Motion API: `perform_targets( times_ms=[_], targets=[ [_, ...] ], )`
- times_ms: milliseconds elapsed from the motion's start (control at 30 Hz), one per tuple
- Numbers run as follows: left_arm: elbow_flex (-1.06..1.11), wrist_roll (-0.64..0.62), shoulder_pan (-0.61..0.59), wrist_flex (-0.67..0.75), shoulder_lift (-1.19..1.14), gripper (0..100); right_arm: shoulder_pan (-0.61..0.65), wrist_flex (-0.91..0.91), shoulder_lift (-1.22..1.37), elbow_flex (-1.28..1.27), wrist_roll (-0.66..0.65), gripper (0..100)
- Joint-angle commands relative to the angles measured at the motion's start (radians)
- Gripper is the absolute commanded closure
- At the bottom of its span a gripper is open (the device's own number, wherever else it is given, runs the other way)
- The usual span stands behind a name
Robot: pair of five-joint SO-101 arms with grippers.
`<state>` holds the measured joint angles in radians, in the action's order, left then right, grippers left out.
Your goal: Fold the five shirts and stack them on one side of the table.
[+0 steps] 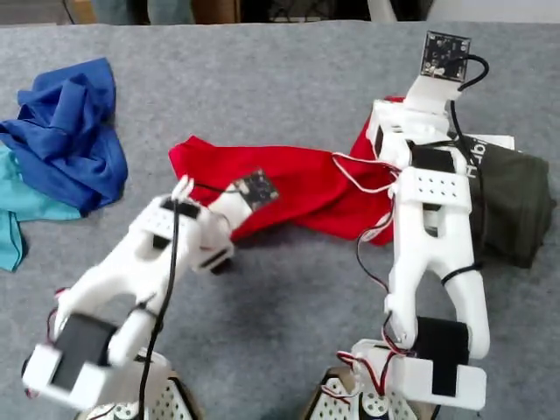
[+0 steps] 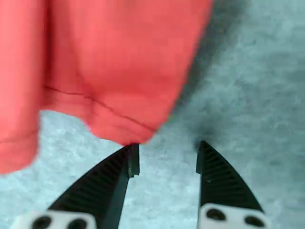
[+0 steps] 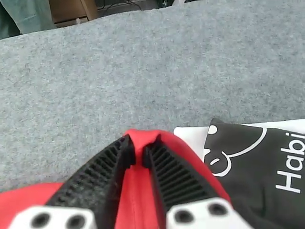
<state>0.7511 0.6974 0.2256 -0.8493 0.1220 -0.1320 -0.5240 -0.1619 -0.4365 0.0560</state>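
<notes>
A red shirt (image 1: pixel 297 188) lies stretched across the middle of the grey table. My right gripper (image 3: pixel 138 153) is shut on a raised fold of the red shirt (image 3: pixel 137 137) at its far right end, next to the folded dark shirt (image 3: pixel 257 171). My left gripper (image 2: pixel 167 160) is open, hovering low over bare table with the red shirt's hem (image 2: pixel 109 62) just off one fingertip (image 2: pixel 132 157). In the high view the left gripper (image 1: pixel 217 255) sits at the shirt's near left edge. A crumpled blue shirt (image 1: pixel 74 131) and a teal shirt (image 1: pixel 17 210) lie at the far left.
The folded dark shirt (image 1: pixel 512 197) rests at the right edge on something white (image 1: pixel 494 140). The right arm's links (image 1: pixel 429 219) stretch over the table's right half. Grey table surface (image 1: pixel 289 289) is bare in front of the red shirt.
</notes>
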Motion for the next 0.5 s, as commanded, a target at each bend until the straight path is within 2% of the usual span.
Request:
perform_targets(
  times_ms=[0,267,467],
  targets=[
    [-0.148,0.097,-0.044,-0.072,-0.06,79,0.011,-0.002,-0.001,0.056,-0.011,98.5],
    [-0.219,0.265,-0.044,-0.235,0.032,79,0.005,-0.002,0.001,0.07,-0.011,98.5],
    [-0.219,0.265,0.019,-0.215,0.057,79,0.005,-0.002,0.001,0.07,-0.011,98.5]
  ],
)
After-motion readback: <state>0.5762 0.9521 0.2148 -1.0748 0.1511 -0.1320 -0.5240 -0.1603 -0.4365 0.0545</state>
